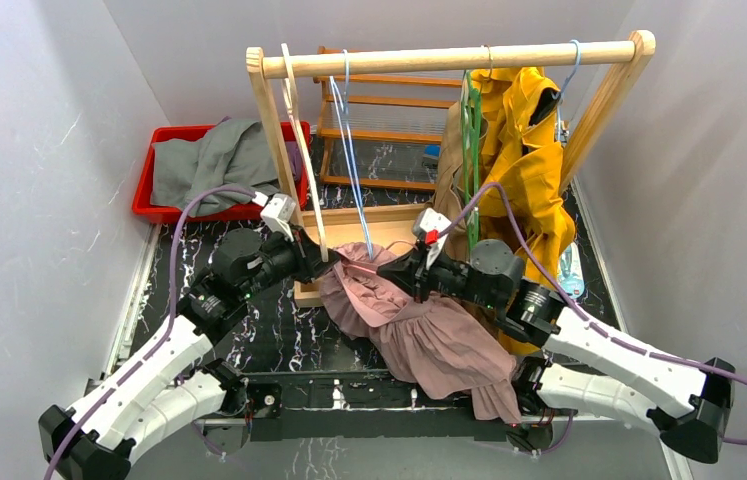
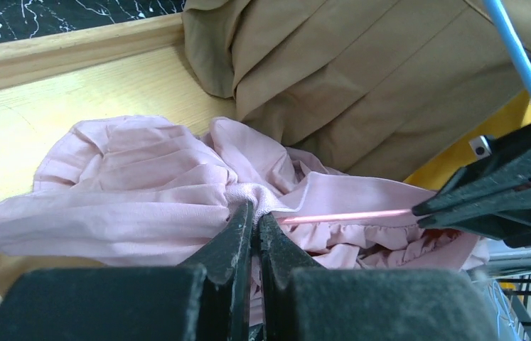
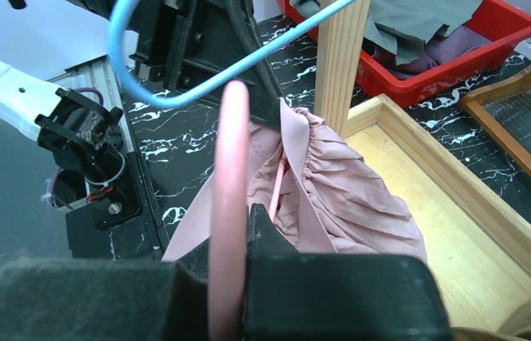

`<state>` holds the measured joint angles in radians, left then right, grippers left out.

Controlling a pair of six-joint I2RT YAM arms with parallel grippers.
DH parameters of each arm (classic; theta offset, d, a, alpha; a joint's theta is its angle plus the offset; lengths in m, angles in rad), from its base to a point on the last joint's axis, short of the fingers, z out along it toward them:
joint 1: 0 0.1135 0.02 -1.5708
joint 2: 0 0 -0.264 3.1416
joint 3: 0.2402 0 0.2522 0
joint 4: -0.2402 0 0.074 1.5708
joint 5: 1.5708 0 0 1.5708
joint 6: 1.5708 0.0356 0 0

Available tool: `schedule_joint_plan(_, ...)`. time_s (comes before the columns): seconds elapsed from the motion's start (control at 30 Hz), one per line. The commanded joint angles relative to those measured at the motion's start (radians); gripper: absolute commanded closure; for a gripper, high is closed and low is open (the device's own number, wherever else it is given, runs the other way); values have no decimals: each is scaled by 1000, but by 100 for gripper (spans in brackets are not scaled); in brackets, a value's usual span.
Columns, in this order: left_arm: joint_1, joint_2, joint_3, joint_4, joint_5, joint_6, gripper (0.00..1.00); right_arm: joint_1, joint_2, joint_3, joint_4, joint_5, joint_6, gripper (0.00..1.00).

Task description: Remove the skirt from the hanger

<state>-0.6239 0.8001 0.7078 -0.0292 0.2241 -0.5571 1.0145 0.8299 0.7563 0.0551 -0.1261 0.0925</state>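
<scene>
From above, the fingertips show against the pink skirt (image 1: 419,330) heaped between the arms. Grey cloth (image 1: 214,160) is held in the far-left red bin (image 1: 164,213). At the left wrist, the left gripper (image 2: 255,220) is pinched on the skirt. At the right wrist, the right gripper (image 3: 237,217) is clamped on the hanger (image 3: 228,142).

soft, even light washes the white walls (image 1: 9,150) with faint shadows; up close, the left fingers (image 2: 230,245) and the hanger (image 3: 227,213) between the right fingers (image 3: 266,227) blur, the skirt (image 2: 141,185) just beyond them sharp.
</scene>
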Motion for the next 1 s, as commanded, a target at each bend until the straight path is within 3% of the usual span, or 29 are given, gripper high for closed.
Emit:
schedule_joint_plan(0.0,4,-42,-8,9,29,43,100,2,29,86,143,-19,-34,100)
schedule_joint_plan(0.07,4,-49,0,-41,-55,54,100,2,10,89,121,-17,-33,100)
schedule_joint_plan(0.23,4,-43,42,-243,-427,27,100,2,-81,67,-5,-75,-35,100)
schedule_joint_plan(0.4,4,-1,49,-288,-558,8,100,2,-156,65,-64,-130,22,100)
schedule_joint_plan(0.53,4,24,44,-282,-565,-33,100,2,-219,47,-93,-90,32,100)
schedule_joint_plan(0.6,4,33,38,-253,-491,-29,100,2,-236,32,-79,-36,35,100)
schedule_joint_plan(0.8,4,-40,-81,75,8,49,100,2,-145,-7,174,-14,58,100)
schedule_joint_plan(0.87,4,-42,-88,113,95,31,100,2,-98,-1,251,26,46,100)
schedule_joint_plan(0.97,4,-34,-86,121,169,16,100,2,-25,16,324,212,66,100)
